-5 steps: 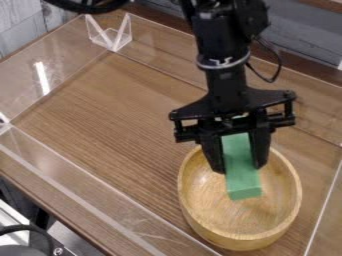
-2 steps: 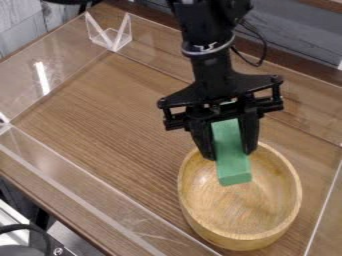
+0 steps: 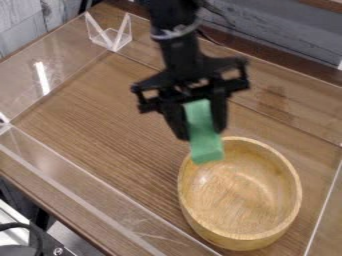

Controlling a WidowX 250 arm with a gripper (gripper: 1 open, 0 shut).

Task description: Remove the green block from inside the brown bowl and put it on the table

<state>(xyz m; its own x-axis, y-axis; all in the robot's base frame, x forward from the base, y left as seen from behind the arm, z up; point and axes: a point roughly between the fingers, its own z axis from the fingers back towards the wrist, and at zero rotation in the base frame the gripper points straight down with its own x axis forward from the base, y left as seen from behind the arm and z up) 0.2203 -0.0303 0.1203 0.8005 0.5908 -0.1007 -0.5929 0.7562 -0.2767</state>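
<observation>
- Camera view is showing the gripper [image 3: 195,112] carrying the green block [image 3: 205,137] up and toward ten o'clock; a second ago the block was hanging low inside the brown bowl [image 3: 254,196].
- Jaws are staying clamped tight on the block's upper half.
- Block's lower end is now hanging clear above the bowl's rim at the ten o'clock edge, touching nothing.
- Extraction is judged complete; placing on the table [image 3: 94,110] is remaining.
- Block is appearing as a bright green matte bar, hanging near upright, slightly tilted and motion-blurred.
</observation>
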